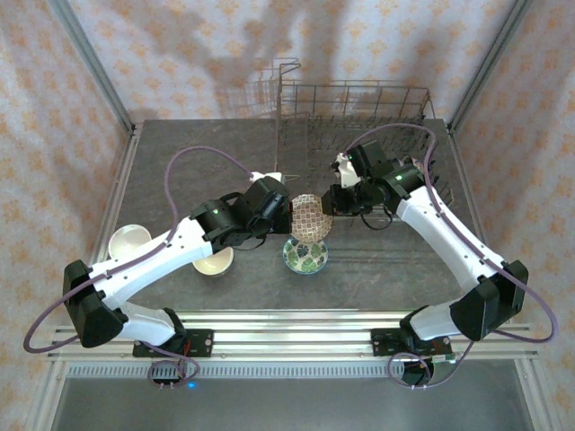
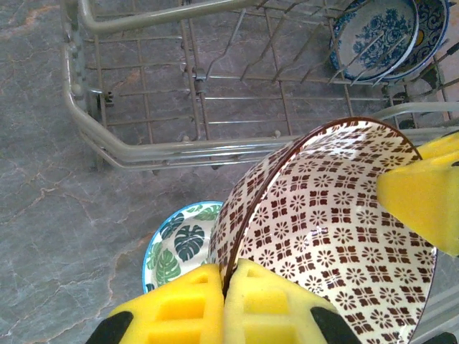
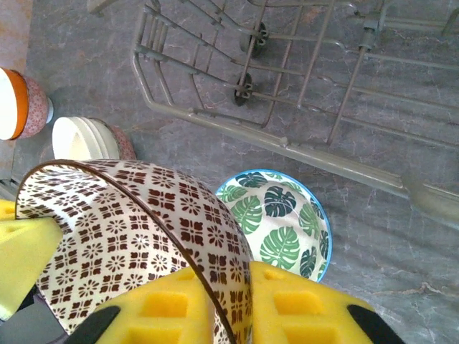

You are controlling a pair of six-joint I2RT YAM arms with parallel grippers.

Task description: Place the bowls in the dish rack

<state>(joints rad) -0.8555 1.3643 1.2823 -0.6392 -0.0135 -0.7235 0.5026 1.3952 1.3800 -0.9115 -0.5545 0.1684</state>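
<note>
**Grippers share one bowl; most of the loading is left**

The left gripper is clenched on the rim of the round ceramic bowl with a brown-red lattice pattern. The right gripper pinches the opposite rim. The bowl hangs tilted between them over the middle of the table, short of the large grey wire dish rack at the far edge.

By my reading the job is at an early stage. Two blue-and-white bowls stand on edge among the rack's tines. The lattice bowl is in the air, not yet racked. A blue-rimmed bowl printed with green leaves sits on the table just below it. Toward the left edge sit a plain cream bowl and a bowl with an orange band and pinkish outside.

The left wrist view makes the racked bowls plain, while from above they are lost among the wires. The right wrist view gives the orange band, whereas in the top view both left-hand bowls read as cream.
</note>
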